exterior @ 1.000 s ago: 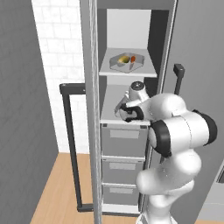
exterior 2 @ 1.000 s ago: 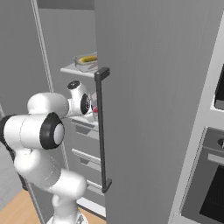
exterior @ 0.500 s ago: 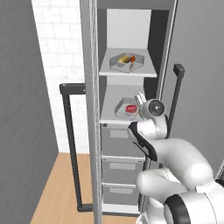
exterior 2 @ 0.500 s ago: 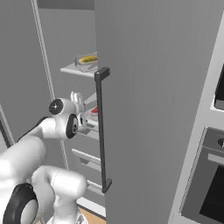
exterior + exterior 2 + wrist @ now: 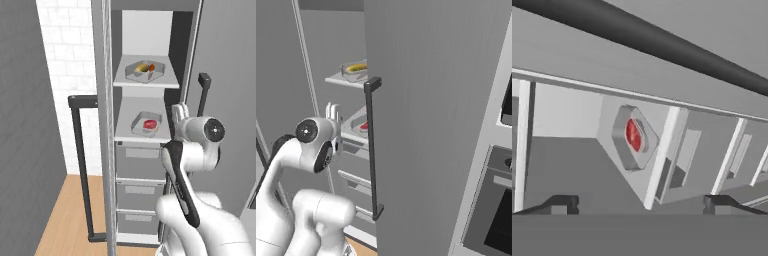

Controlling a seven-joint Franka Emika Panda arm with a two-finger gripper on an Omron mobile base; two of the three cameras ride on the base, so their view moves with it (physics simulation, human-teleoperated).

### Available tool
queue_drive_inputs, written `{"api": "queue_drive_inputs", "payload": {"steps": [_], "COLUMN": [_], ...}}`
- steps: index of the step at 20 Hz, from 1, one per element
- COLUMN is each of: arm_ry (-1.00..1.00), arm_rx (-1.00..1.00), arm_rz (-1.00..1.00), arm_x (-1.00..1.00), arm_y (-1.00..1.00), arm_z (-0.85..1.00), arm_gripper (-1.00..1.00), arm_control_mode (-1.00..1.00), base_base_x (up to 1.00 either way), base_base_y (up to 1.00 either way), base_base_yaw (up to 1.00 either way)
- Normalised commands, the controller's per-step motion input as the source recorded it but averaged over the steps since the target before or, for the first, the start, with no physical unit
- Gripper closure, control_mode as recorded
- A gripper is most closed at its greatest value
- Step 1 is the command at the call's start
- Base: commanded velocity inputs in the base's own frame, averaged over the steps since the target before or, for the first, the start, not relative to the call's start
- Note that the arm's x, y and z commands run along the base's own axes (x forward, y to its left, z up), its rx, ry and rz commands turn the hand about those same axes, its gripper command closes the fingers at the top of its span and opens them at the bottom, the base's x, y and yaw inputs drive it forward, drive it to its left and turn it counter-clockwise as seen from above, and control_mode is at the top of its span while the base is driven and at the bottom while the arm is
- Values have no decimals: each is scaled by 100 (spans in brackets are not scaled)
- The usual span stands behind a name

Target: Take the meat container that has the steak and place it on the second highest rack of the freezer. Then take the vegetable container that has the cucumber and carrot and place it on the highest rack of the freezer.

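Note:
The meat container [image 5: 147, 124] with the red steak rests on the second highest rack [image 5: 125, 136] of the freezer; it is also visible as the meat container [image 5: 362, 125] and, rolled sideways, the meat container [image 5: 632, 136]. One rack above sits the vegetable container [image 5: 145, 70] with cucumber and carrot, seen from the other side as the vegetable container [image 5: 356, 69]. My gripper [image 5: 179, 107] is drawn back to the right of the steak's rack, fingers pointing forward. The gripper [image 5: 639, 205] is open and holds nothing; the gripper [image 5: 332, 109] stands clear of both containers.
Grey drawers [image 5: 140, 160] fill the freezer below the racks. The open left door with its dark handle [image 5: 80, 165] stands at the left. An open tall door with a dark handle [image 5: 372, 150] is close on the right, and an oven [image 5: 496, 210] lies beyond it.
The hand has pulled back out of the freezer and swung right, fingers now pointing forward. The meat container, covered by the hand one second ago, lies uncovered on its rack.

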Motion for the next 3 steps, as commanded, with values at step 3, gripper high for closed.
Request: {"api": "queue_drive_inputs", "payload": {"steps": [3], "arm_ry": [16], "arm_rx": [4], "arm_rz": [0], "arm_x": [-100], "arm_y": [7], "arm_z": [100], "arm_gripper": [-100], "arm_control_mode": [-100], "base_base_x": [0], "base_base_y": [0], "base_base_yaw": [0]}}
